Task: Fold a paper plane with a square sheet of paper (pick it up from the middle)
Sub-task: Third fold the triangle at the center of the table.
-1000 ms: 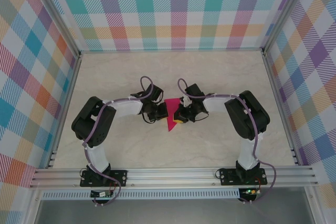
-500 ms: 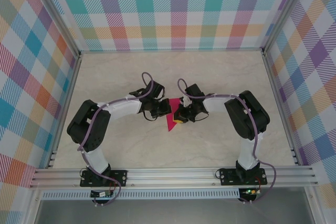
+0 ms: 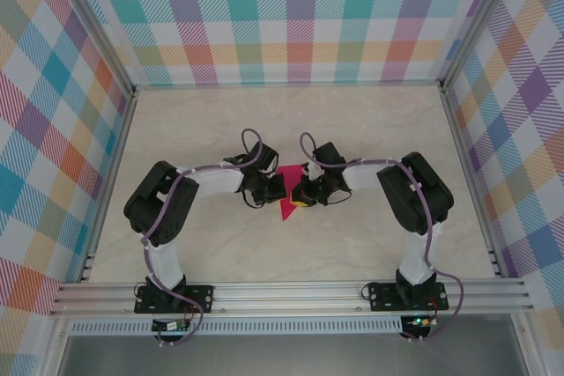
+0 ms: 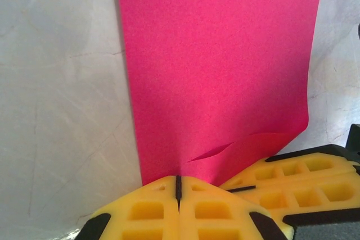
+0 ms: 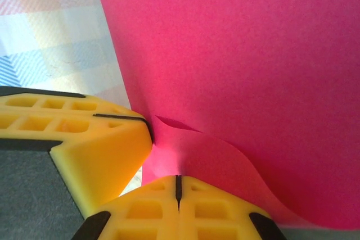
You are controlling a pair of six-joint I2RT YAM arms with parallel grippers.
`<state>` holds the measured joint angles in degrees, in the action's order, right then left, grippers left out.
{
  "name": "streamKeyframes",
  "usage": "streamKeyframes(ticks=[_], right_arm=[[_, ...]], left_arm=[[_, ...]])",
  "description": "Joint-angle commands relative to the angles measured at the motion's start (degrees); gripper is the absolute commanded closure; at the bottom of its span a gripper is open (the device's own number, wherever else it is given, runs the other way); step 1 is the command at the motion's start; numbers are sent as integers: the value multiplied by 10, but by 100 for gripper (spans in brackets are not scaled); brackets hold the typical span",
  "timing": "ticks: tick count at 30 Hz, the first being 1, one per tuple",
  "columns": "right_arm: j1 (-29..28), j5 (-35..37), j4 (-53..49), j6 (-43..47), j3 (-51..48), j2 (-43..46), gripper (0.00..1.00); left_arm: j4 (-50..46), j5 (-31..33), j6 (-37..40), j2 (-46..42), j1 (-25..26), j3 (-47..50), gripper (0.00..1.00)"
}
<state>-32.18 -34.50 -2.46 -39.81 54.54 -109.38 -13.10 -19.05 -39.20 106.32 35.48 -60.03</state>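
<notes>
The thin magenta-pink sheet of paper (image 3: 286, 200) is in the middle of the pale, marble-patterned table (image 3: 370, 129). From above it reads as a narrow wedge, broad at the far end and tapering to a sharp tip that points toward the arm bases. Seen from the left wrist, the paper (image 4: 219, 66) stretches away as a flat, smooth panel with the table showing on both sides, and a small curl lifts along its near edge. From the right wrist the paper (image 5: 253, 54) is just as plain, with a soft bulge where it bends close to the pads. I cannot tell whether its tip touches the table.

The left tool (image 3: 275, 189) pinches the sheet from the left. Its yellow honeycomb pads (image 4: 146, 212) are closed flat together on the near edge of the paper. The right tool (image 3: 298, 193) meets it from the right, with its own yellow pads (image 5: 214, 212) clamped on the same edge. The two tools sit just beside each other, nearly touching.

The two white and black arms (image 3: 211, 182) bend inward from their bases. Around the table stand pastel plaid walls (image 3: 300, 15).
</notes>
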Motion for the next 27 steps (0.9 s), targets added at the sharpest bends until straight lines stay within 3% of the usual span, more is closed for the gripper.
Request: streamKeyframes(ticks=[1,17,22,27], right_arm=[[5,9,74,8,-27,4,100],[84,109,36,-45,-54,44,100],[66,116,24,-53,-28,124,100],[35,97,3,-51,-3,96,100]], left_arm=[[-81,52,20,26,5,29,100],[-129,85,43,44,4,26,100],[-126,86,42,39,5,26,100],[-126,88,42,40,5,24,100]])
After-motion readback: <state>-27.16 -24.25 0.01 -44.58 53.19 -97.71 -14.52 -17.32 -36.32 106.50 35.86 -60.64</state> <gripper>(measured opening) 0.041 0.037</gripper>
